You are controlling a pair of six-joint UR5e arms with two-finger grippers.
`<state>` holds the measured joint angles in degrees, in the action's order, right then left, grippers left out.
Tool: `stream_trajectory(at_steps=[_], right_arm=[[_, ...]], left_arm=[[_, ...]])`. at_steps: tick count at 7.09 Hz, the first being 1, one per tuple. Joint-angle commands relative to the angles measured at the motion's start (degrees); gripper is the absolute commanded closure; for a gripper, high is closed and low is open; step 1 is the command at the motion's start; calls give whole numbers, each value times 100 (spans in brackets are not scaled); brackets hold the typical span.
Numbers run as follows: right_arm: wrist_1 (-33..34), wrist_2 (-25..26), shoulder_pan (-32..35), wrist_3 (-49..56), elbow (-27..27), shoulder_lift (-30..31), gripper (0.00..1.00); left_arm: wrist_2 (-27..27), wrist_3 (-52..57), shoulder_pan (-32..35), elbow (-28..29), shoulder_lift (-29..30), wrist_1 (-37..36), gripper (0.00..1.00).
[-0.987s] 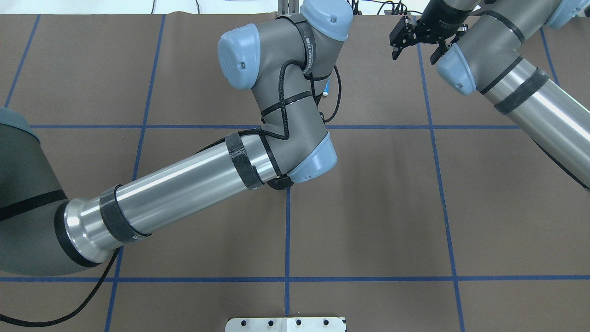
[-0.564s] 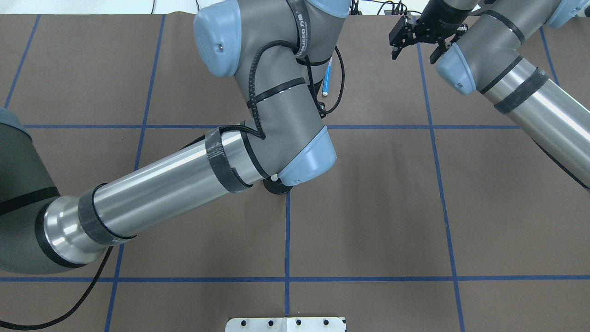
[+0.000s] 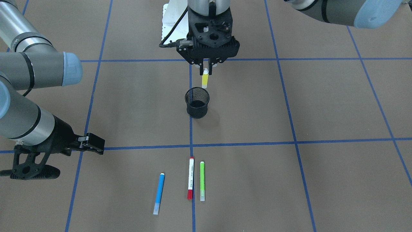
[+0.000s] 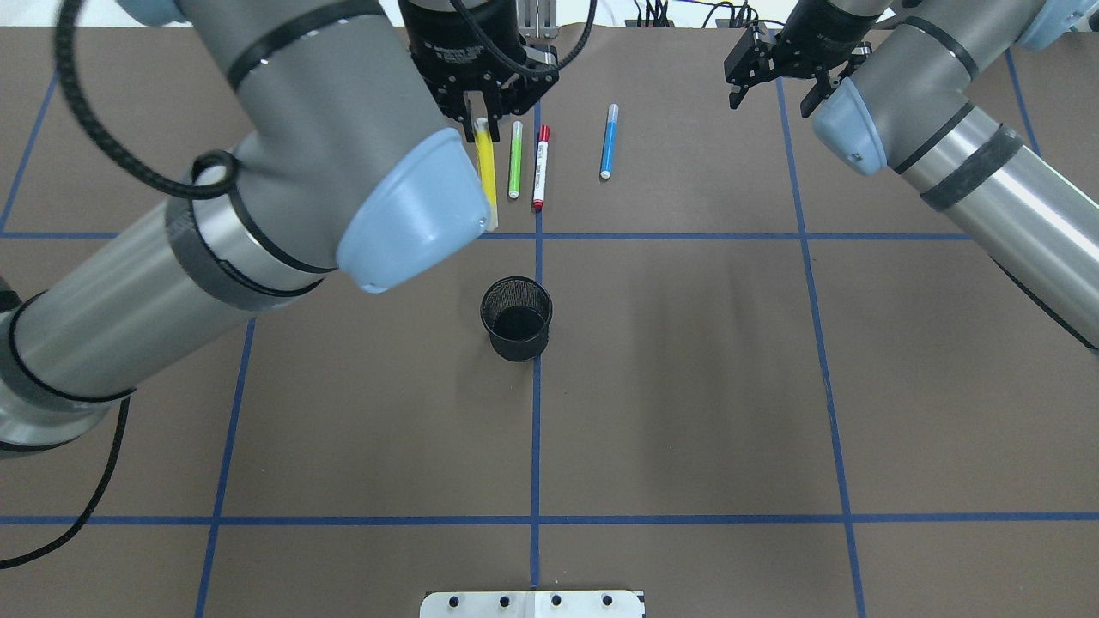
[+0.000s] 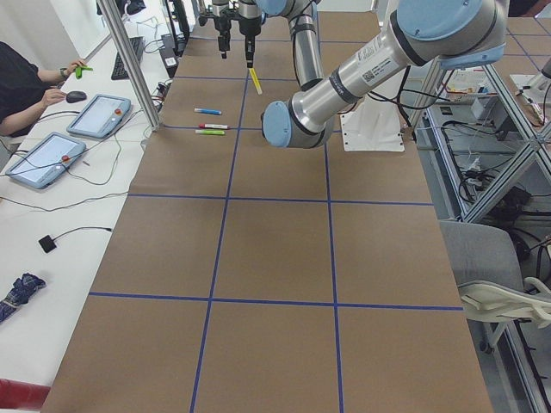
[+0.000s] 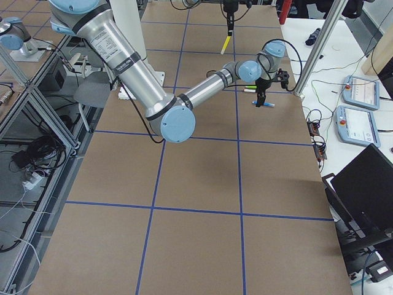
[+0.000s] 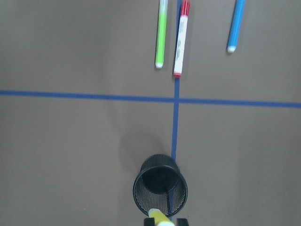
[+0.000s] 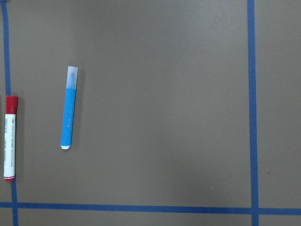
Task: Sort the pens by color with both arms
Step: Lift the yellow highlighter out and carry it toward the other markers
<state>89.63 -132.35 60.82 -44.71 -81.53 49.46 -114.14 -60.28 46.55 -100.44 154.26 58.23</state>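
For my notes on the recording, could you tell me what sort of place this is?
Probably a robotics lab workcell: a brown table taped into a blue grid, a person beside control tablets on a side bench, and aluminium framing around it.

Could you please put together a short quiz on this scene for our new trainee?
1. True or false: the left tool holds the yellow pen above the table.
2. How many pens lie flat on the table?
3. The black cup is: A empty; B holding one pen; C tipped over.
Key: 1 true; 2 three (blue pen, red-capped pen, green pen); 3 A.
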Motion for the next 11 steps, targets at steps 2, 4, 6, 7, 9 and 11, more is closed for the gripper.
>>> stream_trajectory(at_steps=[2, 4, 6, 7, 9, 11], right_arm=[[-42, 69, -8, -29, -21, 46, 1], [-42, 122, -43, -29, -4, 38, 1], [-51, 122, -52, -46, -3, 29, 1], [-51, 122, -52, -37, 14, 29, 1], [-60, 122, -61, -46, 32, 29, 1], [-69, 122, -79, -55, 40, 20, 1]], left_arm=[[1783, -1157, 135, -336, -1374, 2916, 100], [2822, -1214, 83, 109, -1864, 4244, 100], [4504, -1835, -494, 1641, -1847, 6293, 100], [5236, -1969, -715, 2694, -1725, 7480, 100], [5700, -2014, -788, 3642, -1680, 8457, 100], [6330, -2599, -997, 4503, -1522, 8966, 100]])
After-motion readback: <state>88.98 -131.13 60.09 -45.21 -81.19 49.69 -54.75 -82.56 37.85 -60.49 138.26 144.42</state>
